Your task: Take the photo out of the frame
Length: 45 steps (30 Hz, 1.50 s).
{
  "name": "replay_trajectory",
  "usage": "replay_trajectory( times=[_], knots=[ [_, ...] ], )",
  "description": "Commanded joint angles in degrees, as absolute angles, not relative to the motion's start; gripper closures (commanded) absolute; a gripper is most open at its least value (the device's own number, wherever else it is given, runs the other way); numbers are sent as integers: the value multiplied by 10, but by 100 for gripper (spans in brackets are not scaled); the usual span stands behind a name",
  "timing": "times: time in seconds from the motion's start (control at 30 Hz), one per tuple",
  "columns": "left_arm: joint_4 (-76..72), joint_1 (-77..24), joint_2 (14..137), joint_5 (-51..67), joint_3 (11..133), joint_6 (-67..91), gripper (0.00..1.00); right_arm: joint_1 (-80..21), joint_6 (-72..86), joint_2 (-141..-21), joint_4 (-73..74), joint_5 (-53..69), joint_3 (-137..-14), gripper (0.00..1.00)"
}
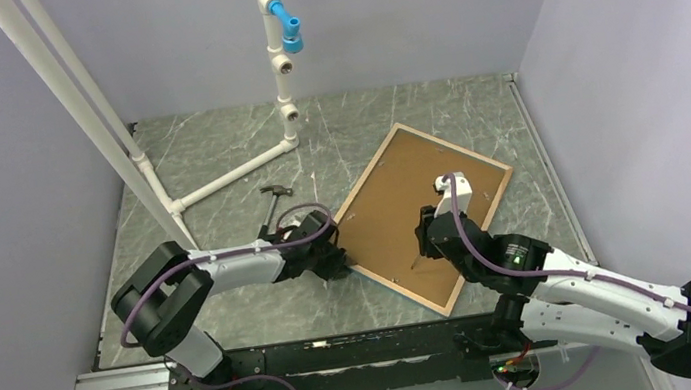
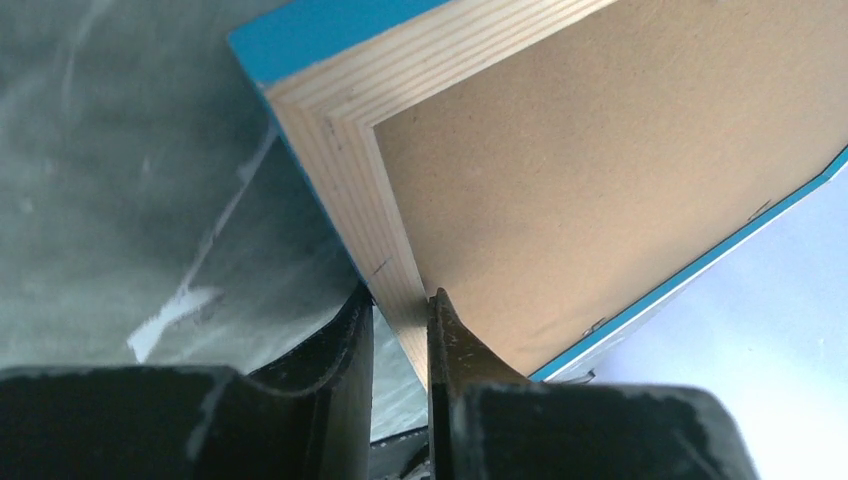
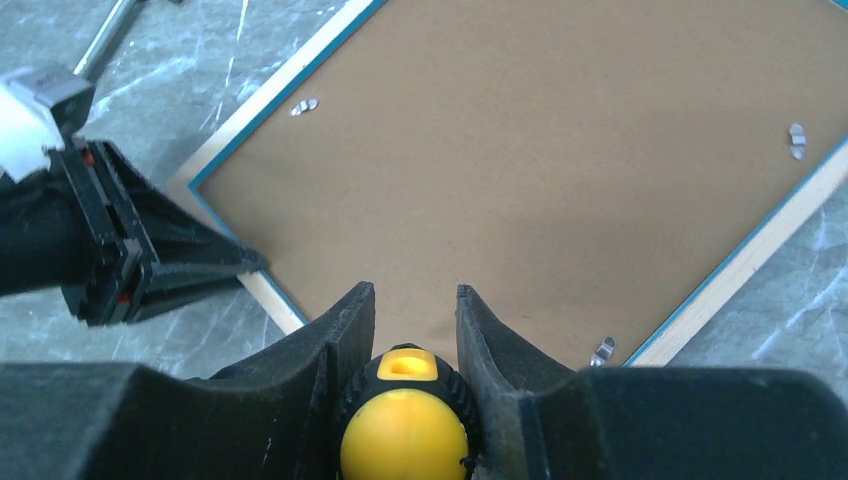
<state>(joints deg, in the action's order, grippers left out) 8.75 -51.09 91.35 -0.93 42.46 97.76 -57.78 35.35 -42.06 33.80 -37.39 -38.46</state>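
frame (image 1: pixel 391 201) back-up on the counter (image 1: pixel 215 152), photo hidden under its board (image 3: pixel 520 150); left pincer (image 2: pixel 400 305) clenched on its left rim, right pincer (image 3: pixel 415 300) grasping a screwdriver (image 3: pixel 405 435) above it: hold steady, pry clips (image 3: pixel 303 106) gently

Beyond left gripper (image 2: pixel 400 295), frame (image 2: pixel 335 150) far side cut off by view edge. Between right gripper (image 3: pixel 415 300) fingers only screwdriver (image 3: pixel 405 425) handle butt shows; shaft hidden behind it.

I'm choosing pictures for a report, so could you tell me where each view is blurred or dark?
Top view: evenly lit, sharp, soft shadows under the arms. Left wrist view: the frame crisp, the table behind smeared, the near fingers dark. Right wrist view: the board sharp, the yellow screwdriver up close slightly soft.
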Motion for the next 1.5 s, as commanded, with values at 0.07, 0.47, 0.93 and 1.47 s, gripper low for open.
replay_trajectory(
  times=[0.07, 0.47, 0.93, 1.47],
  knots=[
    [152, -453, 943, -76, 406, 767, 100, -577, 343, -427, 311, -353, -390, 100],
    [56, -374, 866, -44, 359, 569, 100, -579, 290, -472, 246, -259, -381, 100],
    [-42, -352, 898, 23, 317, 588, 100, -643, 272, -628, 154, -259, -470, 100],
    [-110, -349, 924, 60, 288, 619, 100, -650, 233, -734, 94, -290, -532, 100]
  ],
)
